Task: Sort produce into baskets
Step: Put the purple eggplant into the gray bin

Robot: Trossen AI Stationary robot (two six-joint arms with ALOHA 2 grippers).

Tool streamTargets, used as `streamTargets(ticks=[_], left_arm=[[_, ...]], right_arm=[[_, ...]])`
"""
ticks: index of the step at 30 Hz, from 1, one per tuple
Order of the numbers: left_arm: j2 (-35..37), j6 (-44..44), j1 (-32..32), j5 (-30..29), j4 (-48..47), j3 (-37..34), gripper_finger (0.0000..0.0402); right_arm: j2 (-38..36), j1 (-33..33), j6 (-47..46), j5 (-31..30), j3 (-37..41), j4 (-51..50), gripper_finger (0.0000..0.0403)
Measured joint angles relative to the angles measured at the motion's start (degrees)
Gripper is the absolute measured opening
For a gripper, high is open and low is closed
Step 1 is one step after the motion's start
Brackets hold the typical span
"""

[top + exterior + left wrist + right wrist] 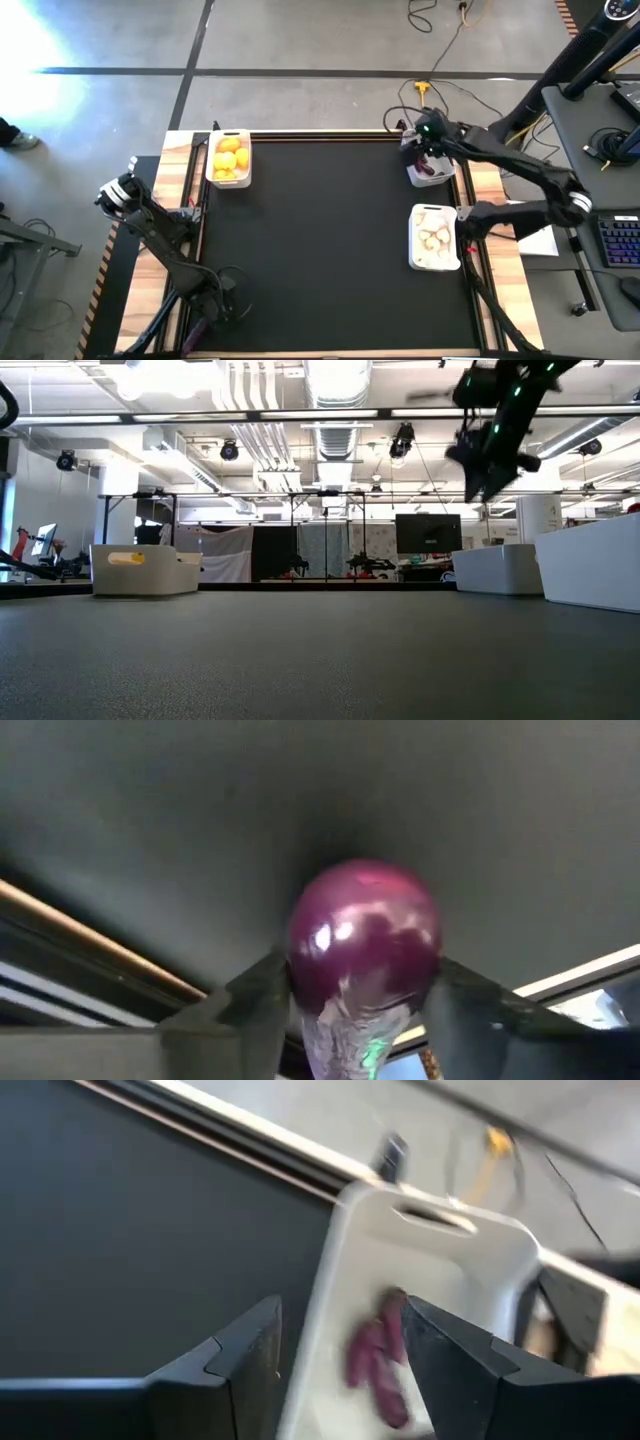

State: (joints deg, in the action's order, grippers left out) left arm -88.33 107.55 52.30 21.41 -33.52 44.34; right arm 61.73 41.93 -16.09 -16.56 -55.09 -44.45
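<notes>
My left gripper (203, 322) is at the table's near left corner, shut on a dark purple eggplant piece (365, 935). My right gripper (426, 150) is open and empty, up over the far right basket (441, 177), which holds purple eggplant pieces (375, 1360). It also shows high in the low view (490, 472). The far left basket (228, 158) holds yellow fruits. The near right basket (435, 238) holds white garlic bulbs. My left gripper pinches the eggplant piece between its two fingers (255, 1010), one on each side. The rounded end (365, 920) sticks out past the fingertips toward the black mat. Whether the piece touches the mat, I cannot tell.
The black mat (330, 240) covers the table between the baskets. Wooden strips and rails (185, 180) run along the left and right sides. In the low view the baskets stand at the left (145, 572) and at the right (595, 565).
</notes>
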Motion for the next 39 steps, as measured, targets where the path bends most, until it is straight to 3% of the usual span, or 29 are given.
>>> streamTargets(ticks=[4, 7, 12, 16, 20, 26, 31, 39], left_arm=[[1.36, -2.22, -1.27, -2.86, -2.0, 0.0, 0.0135], [3.78, -8.53, -4.57, -9.83, -5.3, 1.02, 0.0122], [6.53, -27.96, -16.42, -24.55, -11.27, 4.49, 0.0137], [5.34, -48.27, -30.11, -31.11, -5.04, 6.5, 0.014], [1.07, -65.57, -43.17, -31.61, 5.37, 8.23, 0.014], [-7.21, -79.26, -55.43, -31.33, 13.57, 14.1, 0.0141], [-16.32, -82.62, -58.34, -31.06, 17.21, 22.19, 0.0141], [-28.63, -86.28, -58.41, -29.92, 14.06, 35.62, 0.0147]], right_arm=[[-6.65, -8.46, -1.66, -0.02, 0.0, 2.23, 0.019], [-10.2, -15.88, -2.59, 0.0, 0.11, 5.93, 0.0184], [-12.2, -27.71, -2.86, -0.02, 1.52, 13.54, 0.0177], [-10.12, -36.71, -3.64, 0.02, 2.14, 16.97, 0.0172], [-6.77, -45.39, -6.07, 0.0, 2.19, 16.97, 0.0171], [-4.53, -55.02, -15.47, 0.06, 2.19, 12.39, 0.0178], [-2.15, -60.25, -24.27, 0.16, 2.19, 7.68, 0.0183], [4.75, -64.34, -26.8, 0.31, 2.19, 7.85, 0.0194]])
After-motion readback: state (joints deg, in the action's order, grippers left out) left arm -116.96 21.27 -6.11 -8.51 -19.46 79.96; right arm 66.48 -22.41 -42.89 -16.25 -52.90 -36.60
